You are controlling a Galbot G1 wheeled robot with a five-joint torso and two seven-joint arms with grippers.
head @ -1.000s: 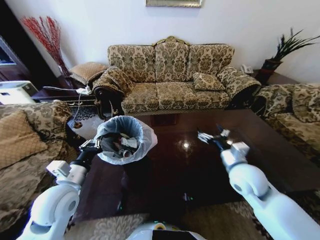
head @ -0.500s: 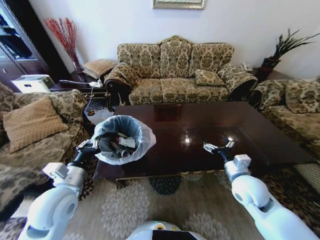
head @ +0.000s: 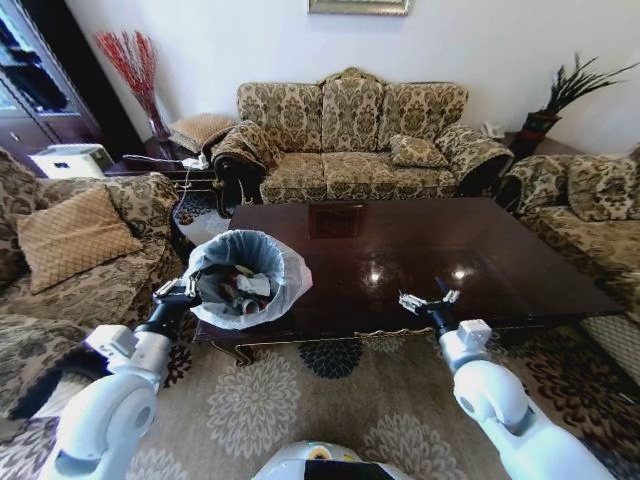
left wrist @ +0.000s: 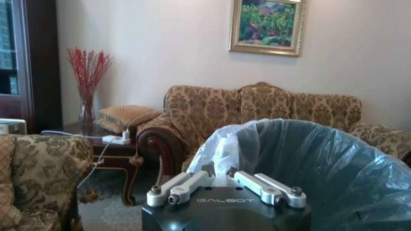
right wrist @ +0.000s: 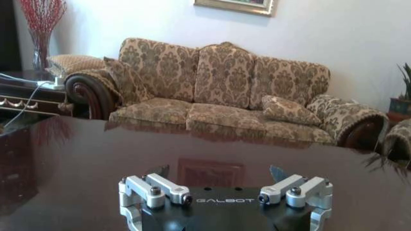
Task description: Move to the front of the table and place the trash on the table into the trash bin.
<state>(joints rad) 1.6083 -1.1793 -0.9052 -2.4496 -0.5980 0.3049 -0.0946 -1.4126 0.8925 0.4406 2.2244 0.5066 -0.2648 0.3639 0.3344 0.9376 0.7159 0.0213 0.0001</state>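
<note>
left gripper (head: 178,293) at 9 o'clock, arm stretched forward, fingers clamped on trash bin (head: 245,278) rim | right gripper (head: 428,300) at 4 o'clock, spread wide, holding nothing, over table (head: 520,260) near edge | trash (head: 238,288) inside bin, items hard to distinguish | sofa (head: 350,140) at 12 o'clock

My left gripper (left wrist: 226,179) carries the word "GALBOT" in pale capitals across the black body just behind its fingers, at about 6 o'clock in my left wrist view. My right gripper (right wrist: 222,179) bears the same "GALBOT" on its black body, between the two silver finger mounts, again at about 6 o'clock in my right wrist view. I can read no other words, numbers or signs on anything else around me.
</note>
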